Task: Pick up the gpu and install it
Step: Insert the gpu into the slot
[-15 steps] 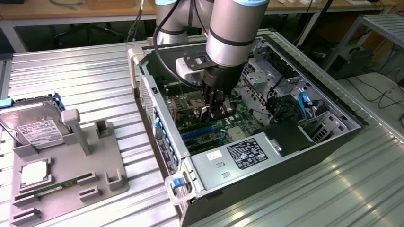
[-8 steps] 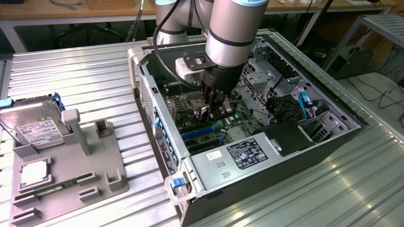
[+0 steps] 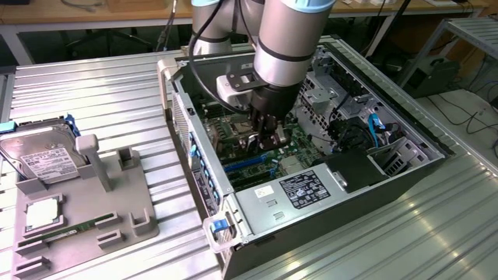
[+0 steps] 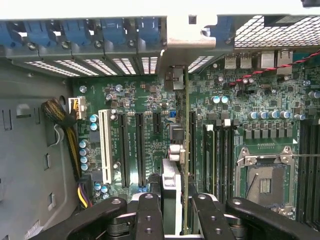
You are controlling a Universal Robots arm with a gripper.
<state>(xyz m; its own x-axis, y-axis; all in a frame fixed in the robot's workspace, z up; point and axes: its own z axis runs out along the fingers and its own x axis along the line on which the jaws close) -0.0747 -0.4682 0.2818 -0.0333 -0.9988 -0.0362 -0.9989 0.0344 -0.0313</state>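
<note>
gripper [image 4: 172, 212] fingers are closed partway on the gpu [image 4: 185, 150], holding it edge-on and upright just above the motherboard [image 4: 150, 100] inside the open computer case [image 3: 374, 186]. the installing step looks in hand: seating calls for lining the card's lower edge with a long slot [image 4: 192, 135] and its pale bracket [image 4: 175, 77] with the rear opening. the card shows as a thin green edge.
</note>
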